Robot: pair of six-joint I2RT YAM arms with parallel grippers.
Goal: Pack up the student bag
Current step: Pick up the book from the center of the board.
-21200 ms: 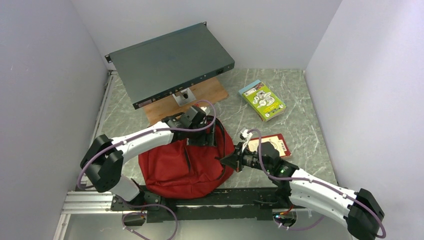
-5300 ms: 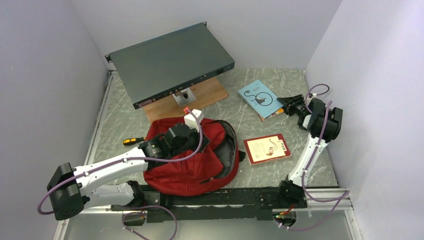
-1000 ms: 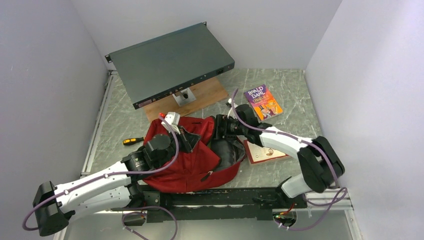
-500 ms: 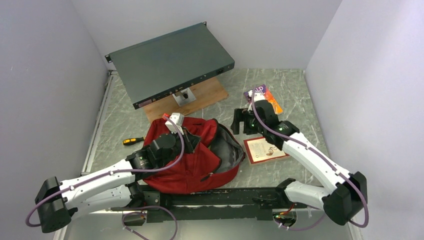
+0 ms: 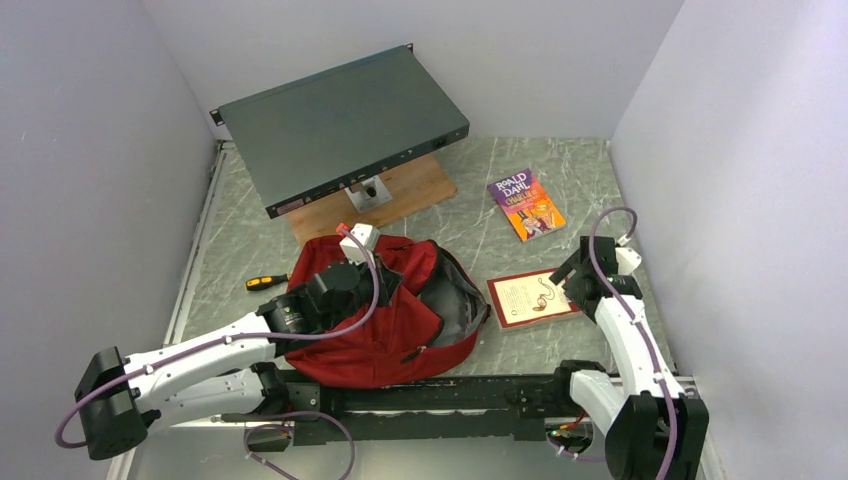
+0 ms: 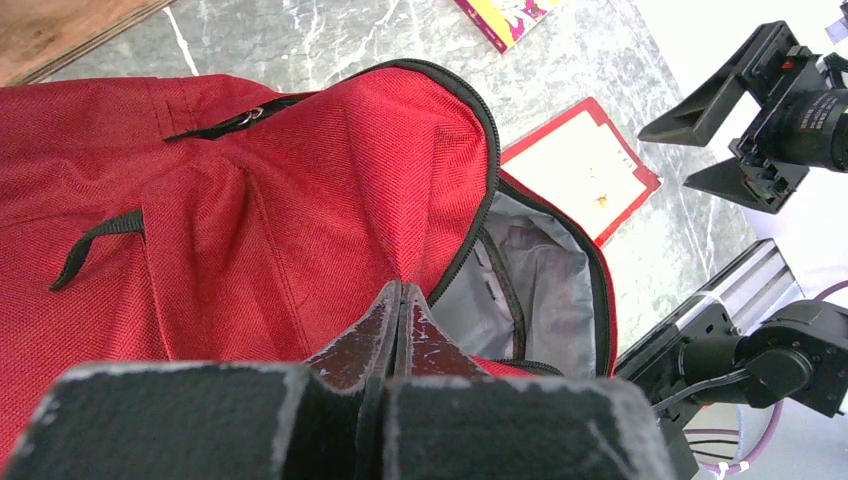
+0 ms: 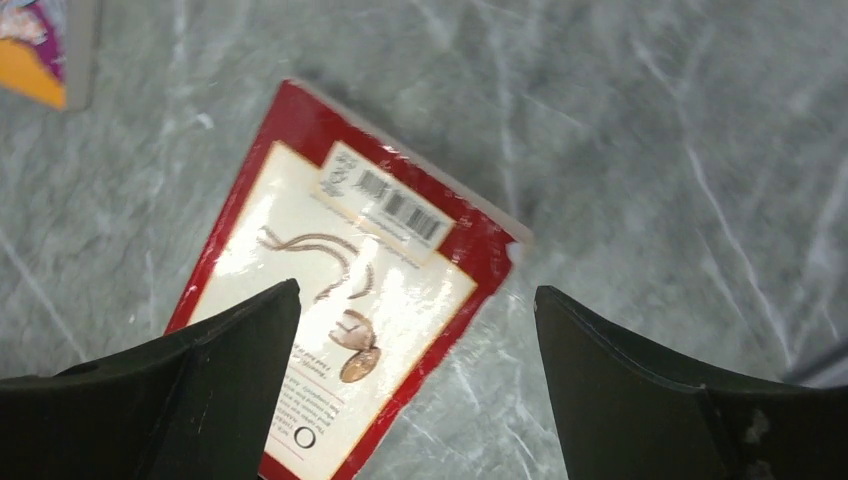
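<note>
The student bag (image 5: 372, 325) is a dark red backpack lying at the table's front, its zipped mouth open to the right and showing grey lining (image 6: 545, 290). My left gripper (image 6: 400, 287) is shut on a pinch of the red flap (image 6: 330, 160), and the fabric's folds peak at its tips. It shows in the top view as well (image 5: 384, 286). A red-bordered book (image 5: 533, 297) lies flat just right of the bag. My right gripper (image 7: 415, 292) hangs open above that book's barcode corner (image 7: 385, 205), holding nothing. In the top view this right gripper (image 5: 573, 278) is at the book's right end.
A purple and yellow Roald Dahl book (image 5: 526, 203) lies further back on the marble table. A dark grey rack unit (image 5: 340, 125) rests on a wooden board (image 5: 405, 192) at the back left. A screwdriver (image 5: 264, 282) lies left of the bag. Walls close in on both sides.
My right arm pulled away from the bag's mouth and swung right, ending over the red book's right end. The left gripper has kept its pinch on the flap.
</note>
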